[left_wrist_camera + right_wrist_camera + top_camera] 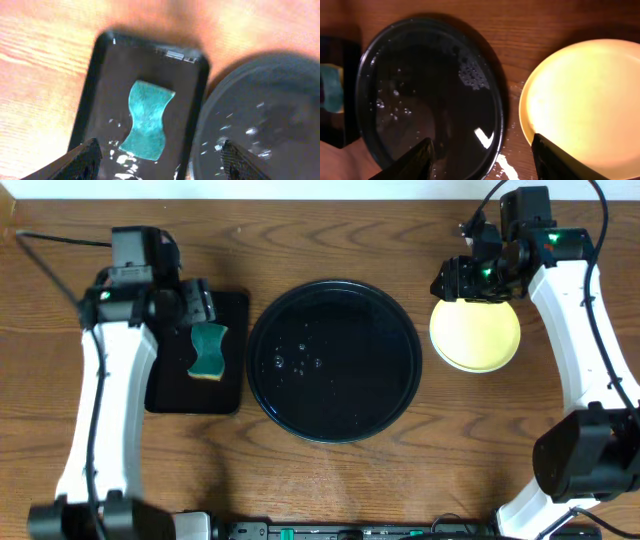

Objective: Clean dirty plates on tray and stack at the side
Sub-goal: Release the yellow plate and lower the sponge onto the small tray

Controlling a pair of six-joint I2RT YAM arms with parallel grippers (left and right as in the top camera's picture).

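Surface of brown wood carries a round black tray at its middle, seen from above. The tray has a low rim, and its floor is wet, dotted with small beads of water. To the tray's right, just beside it but apart from it, a pale yellow plate lies flat on the wood. Its face looks clean. A paler edge shows along its near side; whether another plate lies under it cannot be told.

The right gripper hangs above the far left edge of the yellow plate. Its jaws stand apart and hold nothing; in the wrist view the tray rim and a wet patch of wood show between them.

To the tray's left sits a smaller rectangular black tray, also wet. A teal-green sponge with a pinched waist lies loose in it. The left gripper hovers over this tray's far end, jaws spread wide and empty, with the sponge below and between them.
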